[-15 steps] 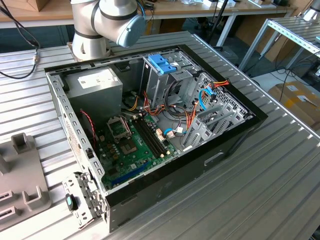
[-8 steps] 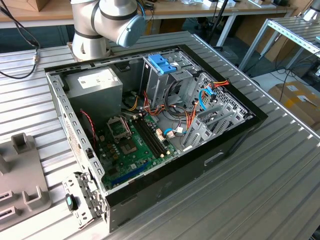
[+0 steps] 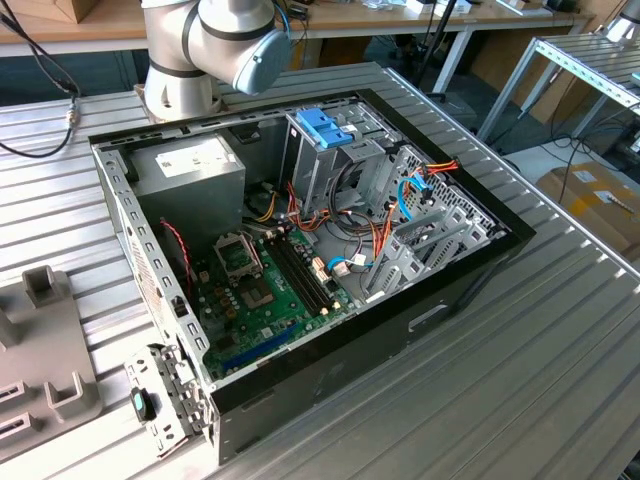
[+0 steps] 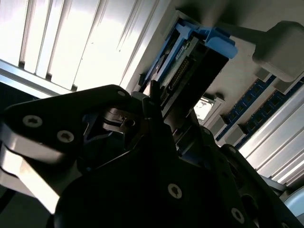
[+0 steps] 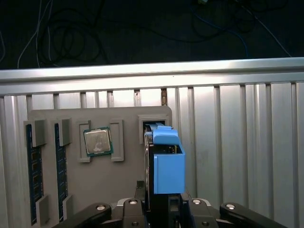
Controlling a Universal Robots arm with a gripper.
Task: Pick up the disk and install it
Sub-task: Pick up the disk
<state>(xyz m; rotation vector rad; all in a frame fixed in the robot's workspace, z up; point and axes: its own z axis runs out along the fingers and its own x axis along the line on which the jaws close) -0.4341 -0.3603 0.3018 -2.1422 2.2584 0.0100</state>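
Observation:
The disk (image 5: 165, 164) is a drive in a light blue carrier rail, standing on edge over a dark slot of the grey fixture tray (image 5: 128, 171). Its far end lies at that slot; I cannot tell whether it still rests inside. In both wrist views my gripper (image 5: 164, 192) reaches up around the near end of the disk (image 4: 190, 61). A dark finger (image 4: 153, 92) presses against each side of it, so the gripper is shut on it.
On the tray lie a square processor chip (image 5: 98, 141) and two memory sticks (image 5: 31, 175). Ribbed aluminium table (image 5: 247, 142) surrounds it. In the exterior view the open computer case (image 3: 300, 250) holds a metal drive cage with a blue bracket (image 3: 325, 125). The tray (image 3: 40, 340) lies at that view's left.

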